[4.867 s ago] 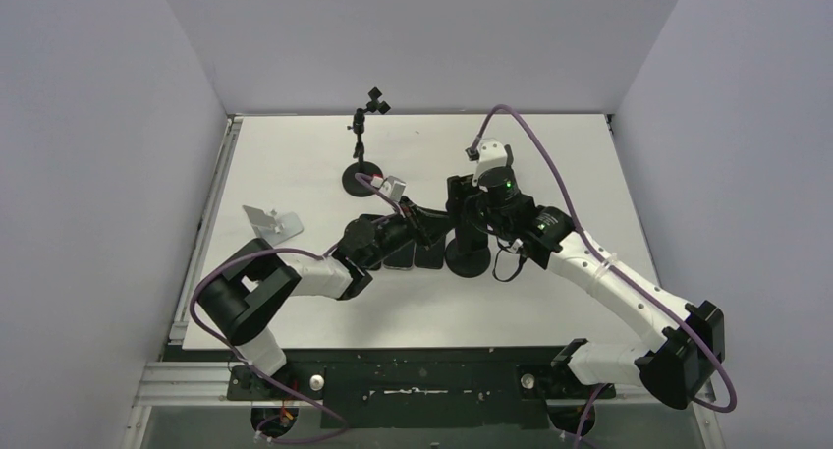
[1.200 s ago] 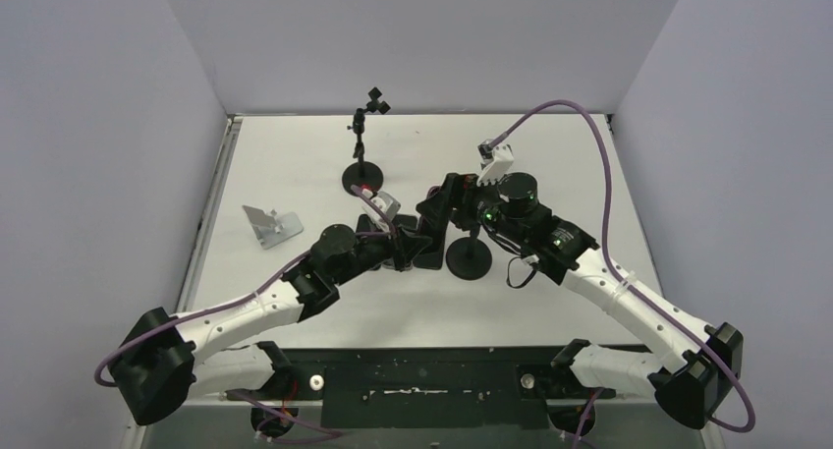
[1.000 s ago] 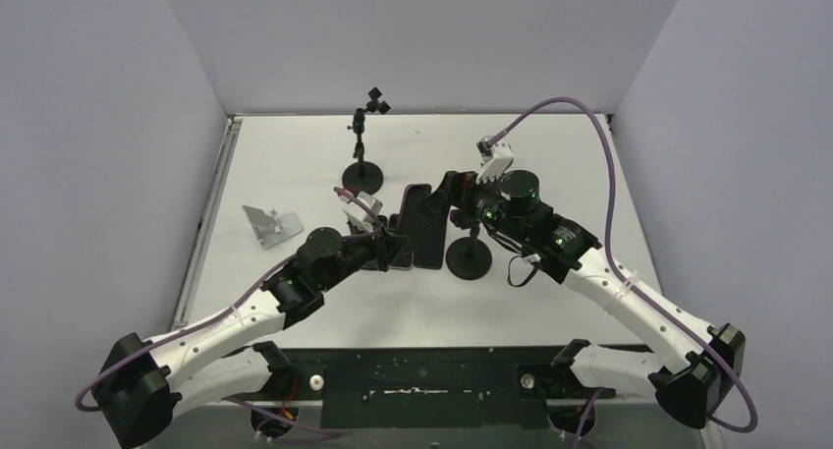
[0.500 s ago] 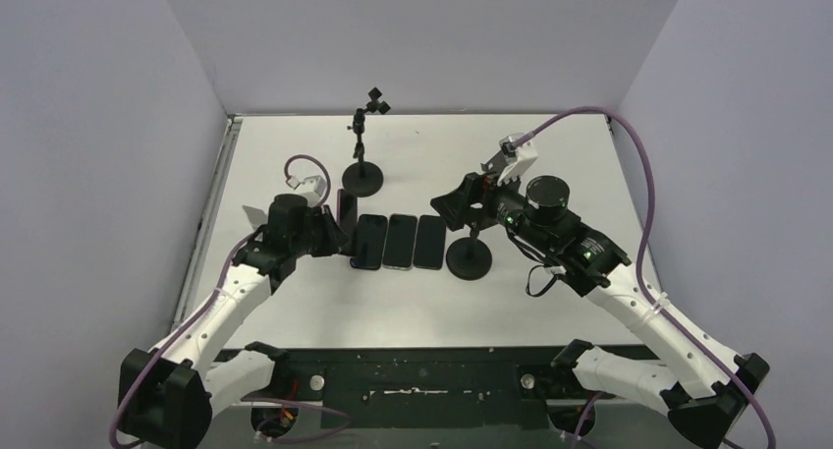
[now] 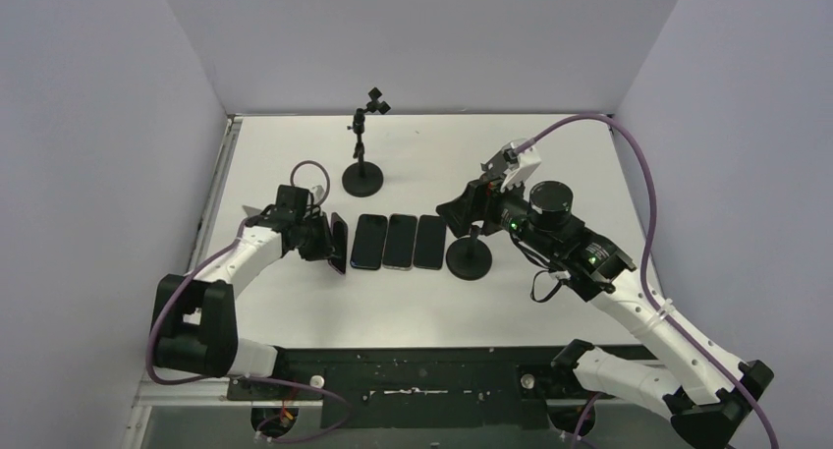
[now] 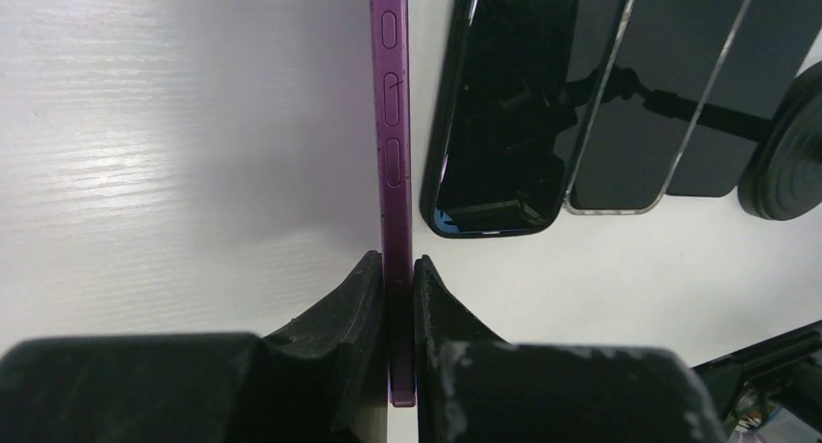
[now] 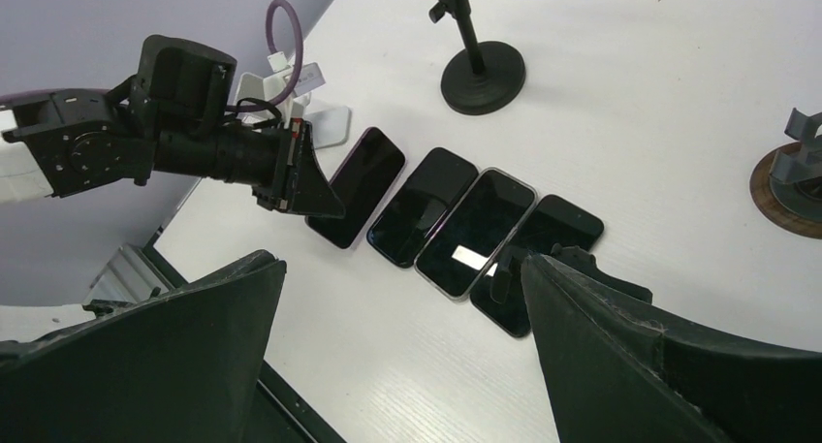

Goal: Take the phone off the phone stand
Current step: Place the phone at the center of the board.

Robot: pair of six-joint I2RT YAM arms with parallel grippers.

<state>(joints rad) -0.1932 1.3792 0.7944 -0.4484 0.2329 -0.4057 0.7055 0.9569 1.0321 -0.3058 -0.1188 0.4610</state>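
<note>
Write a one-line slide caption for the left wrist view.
Left jaws clamp the purple phone edge-on, beside a row of three dark phones lying flat on the white table.

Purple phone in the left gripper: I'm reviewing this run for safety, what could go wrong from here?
The left gripper pinches the purple phone on edge near one end only, so it could pivot or slip. It is close beside the nearest black phone in the row; tipped that way, it might land on or shove it. Released on edge, it would probably topple onto the table.
</note>
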